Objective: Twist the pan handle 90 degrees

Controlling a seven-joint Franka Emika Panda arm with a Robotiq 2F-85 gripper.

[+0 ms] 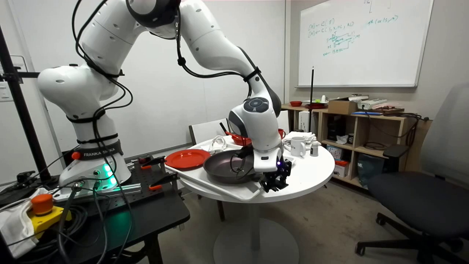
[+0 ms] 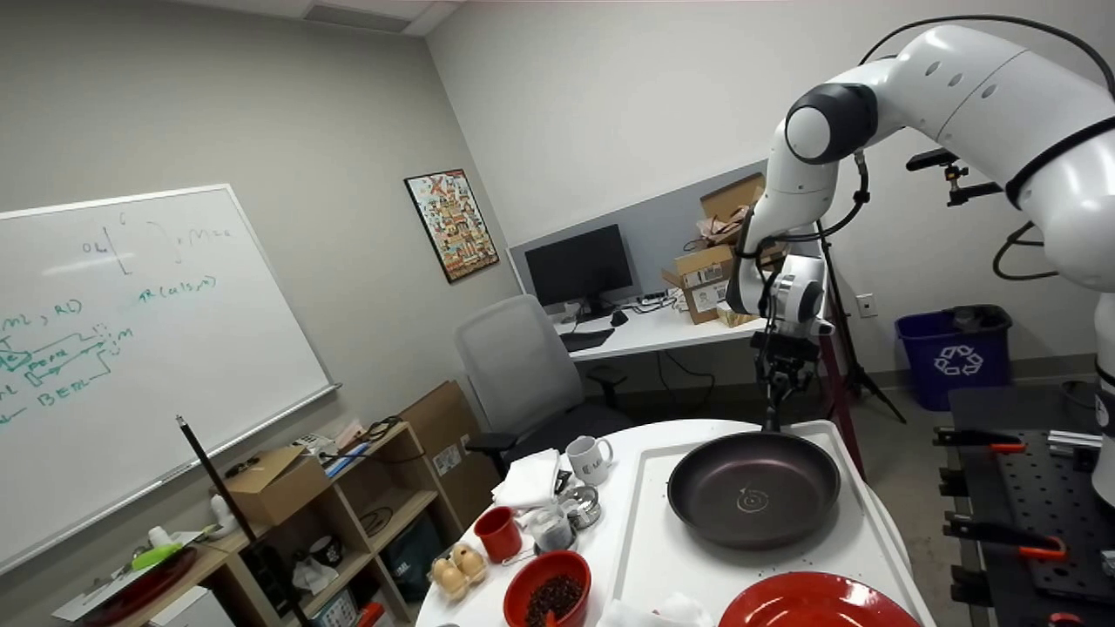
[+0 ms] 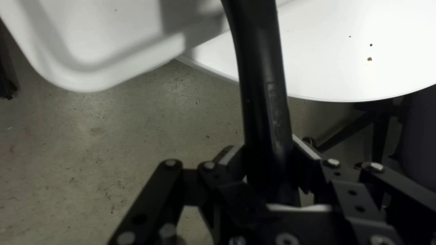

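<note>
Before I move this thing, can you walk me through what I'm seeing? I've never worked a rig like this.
The machine is a white jointed arm ending in a black two-fingered gripper. Both exterior views come from cameras set up away from it; the wrist view comes from a camera riding on the arm, looking past the gripper.

The round white table holds a white tray, a red plate, a red bowl, brown eggs, a white mug and more. The wide black pan has the tray beneath it.

The gripper appears closed on the pan handle, which crosses the table's edge in the wrist view.
</note>
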